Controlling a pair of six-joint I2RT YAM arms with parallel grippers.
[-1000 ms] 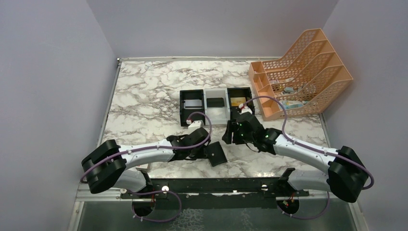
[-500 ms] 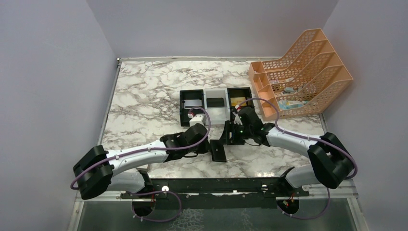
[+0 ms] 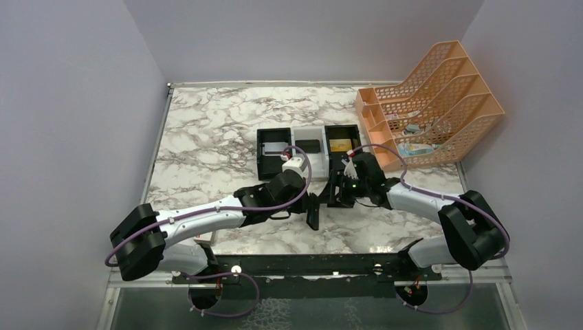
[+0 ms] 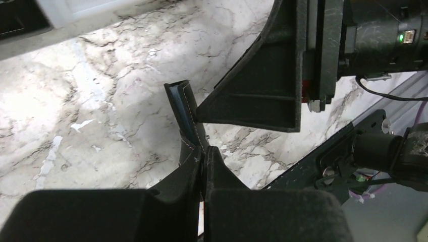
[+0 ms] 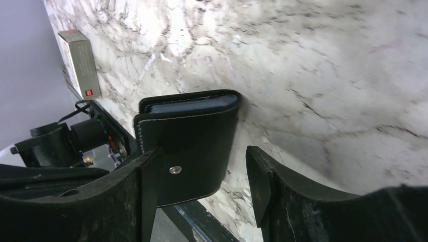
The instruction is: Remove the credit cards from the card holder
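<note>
left tool point(image 4: 204, 151) pinches tight on the lower edge of the card holder point(image 4: 184, 108), holding it upright over the table point(image 4: 75, 101) between the arms. right tool point(image 5: 204, 171) stands wide astride it, one finger by the snap tab. best to catch only the free flap and peel it open while the left holds firm. a second ago the holder hung flatter and the right tool stood apart from it.

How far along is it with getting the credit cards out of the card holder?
Not done yet, though a silver-grey card and a gold card lie in the outer compartments of the tray. In hand: the left pincer is shut on the folded card holder, held on edge; the right pincer stands open at it. Left: whether cards remain inside is hidden.
</note>
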